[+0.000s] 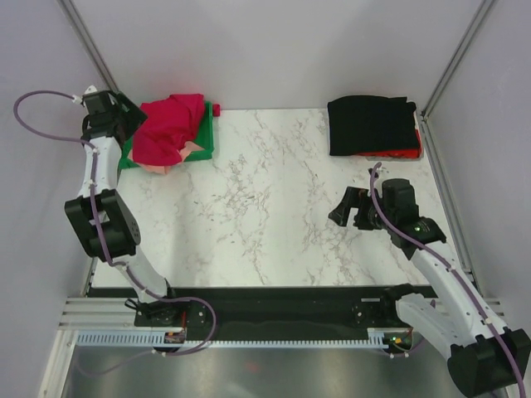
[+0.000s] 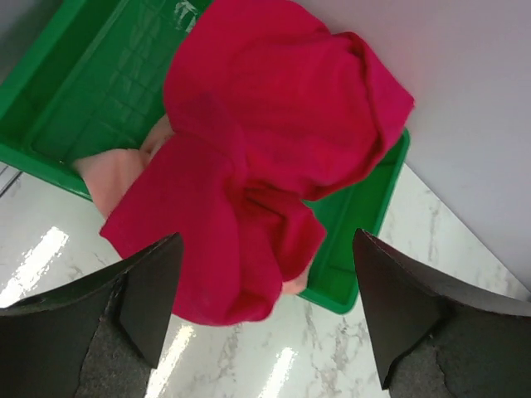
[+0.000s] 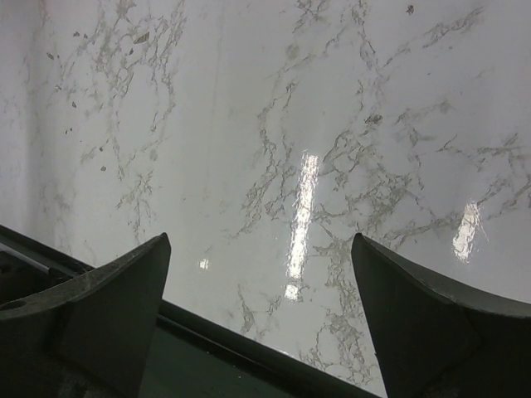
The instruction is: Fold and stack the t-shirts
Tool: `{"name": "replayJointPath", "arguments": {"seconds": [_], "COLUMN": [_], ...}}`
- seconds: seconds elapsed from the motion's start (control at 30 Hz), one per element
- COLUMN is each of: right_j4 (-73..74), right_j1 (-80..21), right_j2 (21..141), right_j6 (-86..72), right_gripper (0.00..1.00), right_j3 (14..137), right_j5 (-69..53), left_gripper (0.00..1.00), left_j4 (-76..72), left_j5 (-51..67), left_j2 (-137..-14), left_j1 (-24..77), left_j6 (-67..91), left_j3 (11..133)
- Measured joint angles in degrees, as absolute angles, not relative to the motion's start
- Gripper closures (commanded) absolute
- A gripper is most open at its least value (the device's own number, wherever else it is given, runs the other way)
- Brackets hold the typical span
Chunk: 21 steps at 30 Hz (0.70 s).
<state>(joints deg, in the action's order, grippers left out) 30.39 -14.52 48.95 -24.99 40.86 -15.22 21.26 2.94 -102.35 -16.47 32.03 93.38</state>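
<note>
Right fingers point(image 1: 347, 207): spread wide, holding nothing, low over the right side of the desk point(image 1: 265, 207).
Left fingers point(image 1: 124, 114): spread wide too, holding nothing, close to the red t-shirt point(image 2: 265, 166) at the far left corner.
Red t-shirt: crumpled in a heap, lying in the green tray point(image 2: 75, 99) and spilling over its rim.
Pink t-shirt point(image 2: 116, 178): under the red one, only bits peeking out at the side.
Green tray: at the far left of the desk, by the wall.
Black t-shirt point(image 1: 369, 124): folded flat, at the far right corner, well apart from the tray.
Red cloth point(image 1: 408, 152): under the black one, only an edge showing.
</note>
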Motion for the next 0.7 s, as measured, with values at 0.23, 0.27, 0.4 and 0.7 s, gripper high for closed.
{"name": "replayJointPath", "arguments": {"seconds": [0.23,0.27,0.4,0.7], "right_j4": [27.9,27.5,26.8,24.7], "right_j1": [-14.5,-14.5,-14.5,-14.5], "right_j2": [51.9,52.3,54.2,55.2], "right_j6": [-24.8,-24.7,-24.7,-24.6], "right_gripper": [0.02,0.02,0.02,0.02], "right_j3": [39.4,38.9,37.8,37.0], "right_j5": [-15.5,-15.5,-15.6,-15.6], "left_gripper": [0.17,0.18,0.34,0.98], "left_j4": [20.1,20.1,20.5,20.3], "left_j5": [2.0,1.9,1.0,-0.2], "left_j2": [-114.1,-115.4,-118.7,-119.4], "left_j1": [-17.3,-17.3,-17.3,-17.3], "left_j6": [29.8,29.6,29.0,27.7], "left_j3": [97.7,98.3,100.2,105.4]}}
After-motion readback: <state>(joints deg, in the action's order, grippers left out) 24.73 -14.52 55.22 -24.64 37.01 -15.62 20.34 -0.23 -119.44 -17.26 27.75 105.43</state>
